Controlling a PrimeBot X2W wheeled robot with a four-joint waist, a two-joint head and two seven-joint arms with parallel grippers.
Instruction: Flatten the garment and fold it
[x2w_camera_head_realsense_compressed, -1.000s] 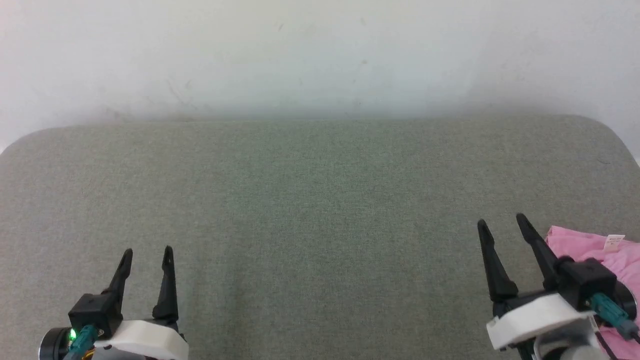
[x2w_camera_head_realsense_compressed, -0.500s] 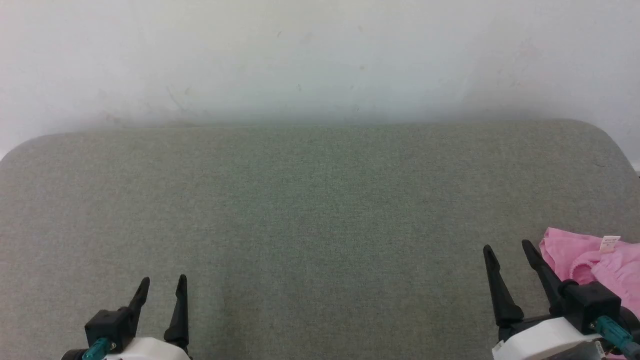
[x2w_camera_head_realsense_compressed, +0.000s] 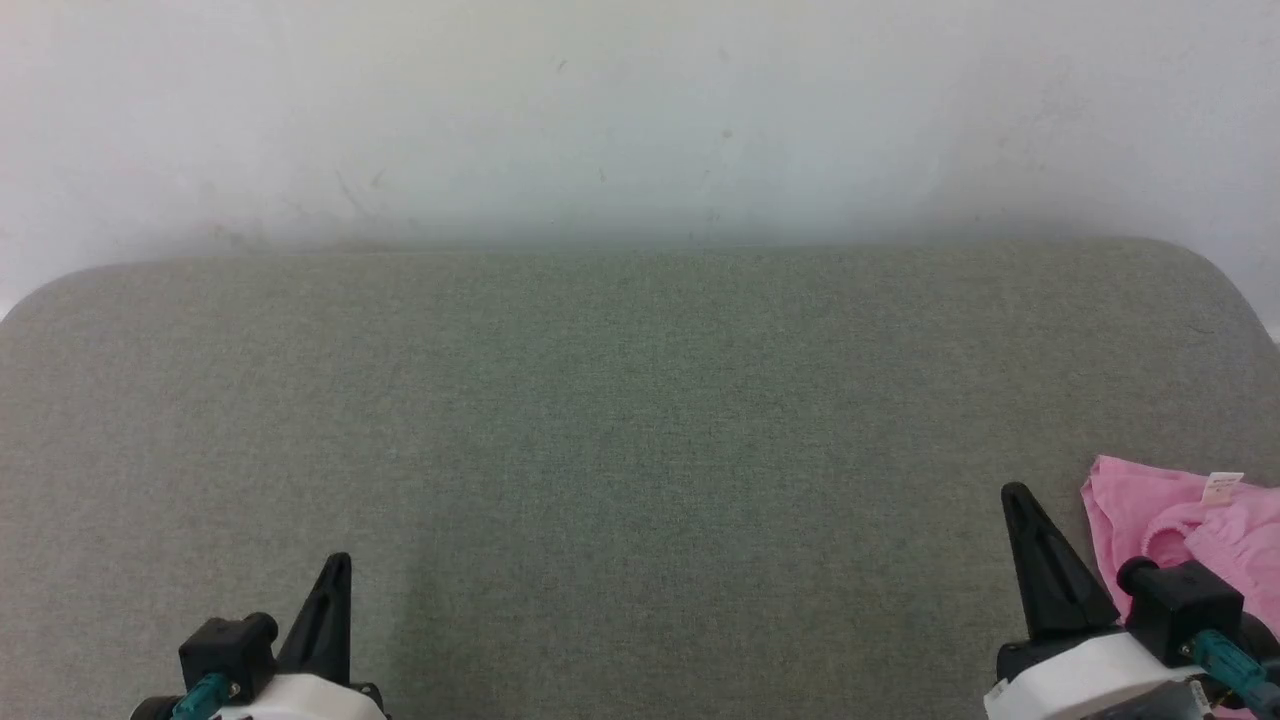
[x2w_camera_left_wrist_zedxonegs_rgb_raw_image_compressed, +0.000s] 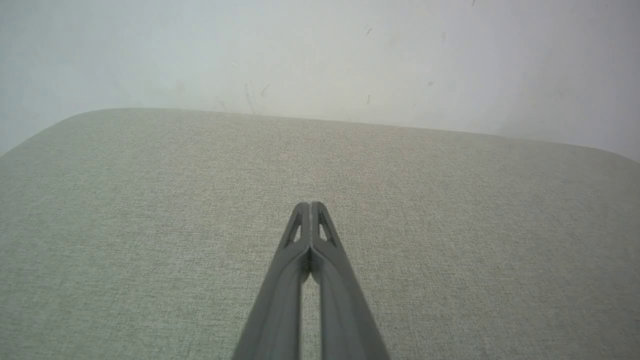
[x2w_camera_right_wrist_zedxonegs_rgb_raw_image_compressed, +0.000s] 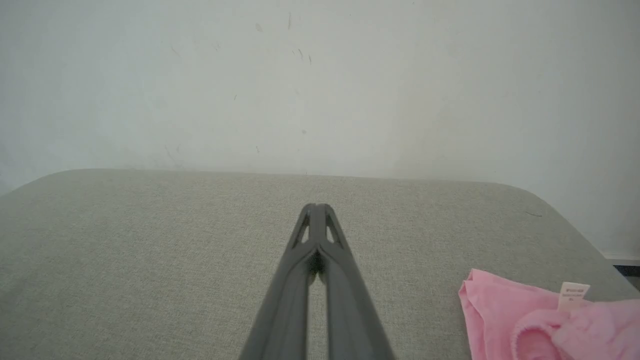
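1. head view is showing the left tool (x2w_camera_head_realsense_compressed: 338, 568) sitting low at the near left of the grey-green bench (x2w_camera_head_realsense_compressed: 640, 400), its two dark fingers pressing together into one point and gripping nothing
2. the right tool (x2w_camera_head_realsense_compressed: 1018, 497) is sitting low at the near right, its fingers likewise meeting at the tips and holding nothing; its own wrist view is showing the tips touching above the bench
3. the garment (x2w_camera_head_realsense_compressed: 1135, 505) is lying bunched at the near right corner of the bench, just beside the right tool on its outer side, apart from the fingertips and running off the right edge of the head view
4. a small white label (x2w_camera_head_realsense_compressed: 1222, 488) is sticking up from the pink cloth, and a gathered edge (x2w_camera_head_realsense_compressed: 1165, 525) is curling below it
5. a pale wall (x2w_camera_head_realsense_compressed: 640, 120) is standing behind the bench
6. judging progress: nothing is looking done yet, the cloth sitting crumpled, neither spread nor folded
7. remaining, by my reckoning: taking hold of the garment, bringing it to the middle, smoothing it flat, then folding it
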